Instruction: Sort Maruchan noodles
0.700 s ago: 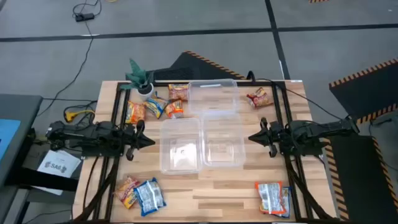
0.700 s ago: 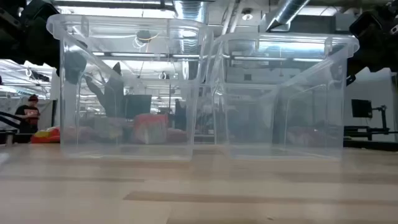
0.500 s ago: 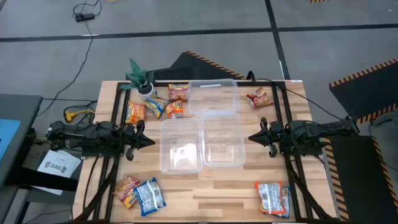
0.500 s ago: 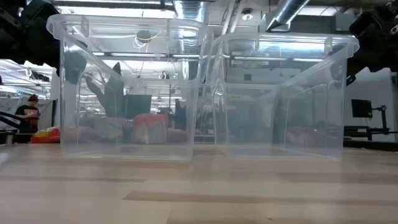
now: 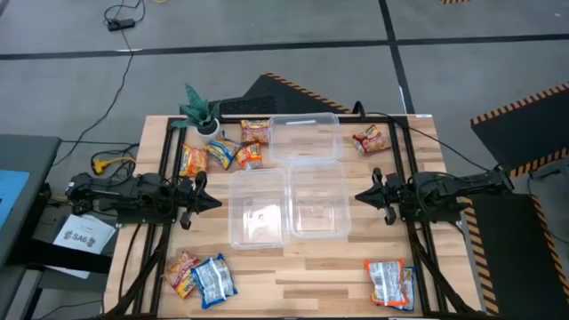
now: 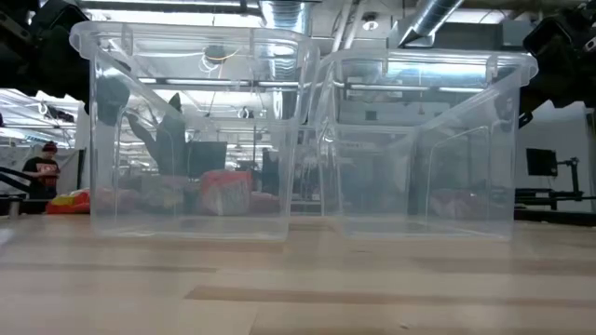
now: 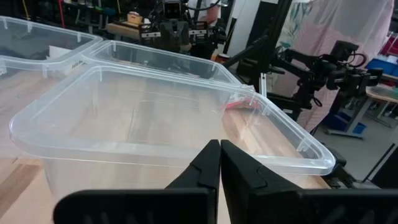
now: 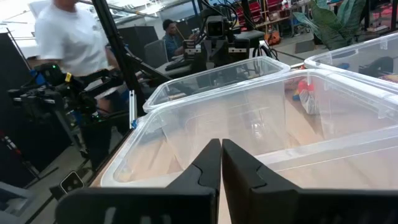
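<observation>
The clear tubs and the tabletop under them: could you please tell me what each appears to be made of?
The clear tubs look like thin, glossy transparent plastic: the table grain shows through their floors, their rolled rims catch highlights, and the low view sees the room through their walls. The tabletop looks like pale wood in a butcher-block pattern, with jointed planks, visible grain and a smooth, faintly satin surface; it could be a laminate.

The packets [image 6: 219, 193] behind the tubs [image 6: 186, 130] show only blurred.
</observation>
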Tool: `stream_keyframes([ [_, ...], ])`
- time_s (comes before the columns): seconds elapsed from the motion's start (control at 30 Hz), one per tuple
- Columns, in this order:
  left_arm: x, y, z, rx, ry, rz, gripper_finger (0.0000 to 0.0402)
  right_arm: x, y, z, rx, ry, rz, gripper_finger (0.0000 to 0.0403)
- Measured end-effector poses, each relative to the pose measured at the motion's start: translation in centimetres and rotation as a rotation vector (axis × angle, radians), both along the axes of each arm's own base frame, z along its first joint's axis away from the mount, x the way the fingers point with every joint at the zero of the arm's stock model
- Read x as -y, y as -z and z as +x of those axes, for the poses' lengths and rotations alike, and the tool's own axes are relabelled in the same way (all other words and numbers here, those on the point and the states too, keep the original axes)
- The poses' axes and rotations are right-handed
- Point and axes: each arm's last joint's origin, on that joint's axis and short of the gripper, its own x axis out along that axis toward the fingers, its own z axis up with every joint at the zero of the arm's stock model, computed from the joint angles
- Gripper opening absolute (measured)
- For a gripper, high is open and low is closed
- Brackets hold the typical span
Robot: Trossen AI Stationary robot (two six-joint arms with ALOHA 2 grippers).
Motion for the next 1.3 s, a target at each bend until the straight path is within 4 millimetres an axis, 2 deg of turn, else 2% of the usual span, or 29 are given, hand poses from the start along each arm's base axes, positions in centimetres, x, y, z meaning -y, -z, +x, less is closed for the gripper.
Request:
stream_keyframes([
  [1.2, 0.0, -0.2, 0.0, 0.015, -0.012, -0.003, 0.0000, 0.0, 0.0, 0.0, 0.000, 0.000, 0.000, 0.0038],
  [1.3, -0.2, -1.0, -0.1, 0.098, -0.060, -0.124, 0.0000, 0.0, 0.0, 0.0, 0.000, 0.000, 0.000, 0.0038],
])
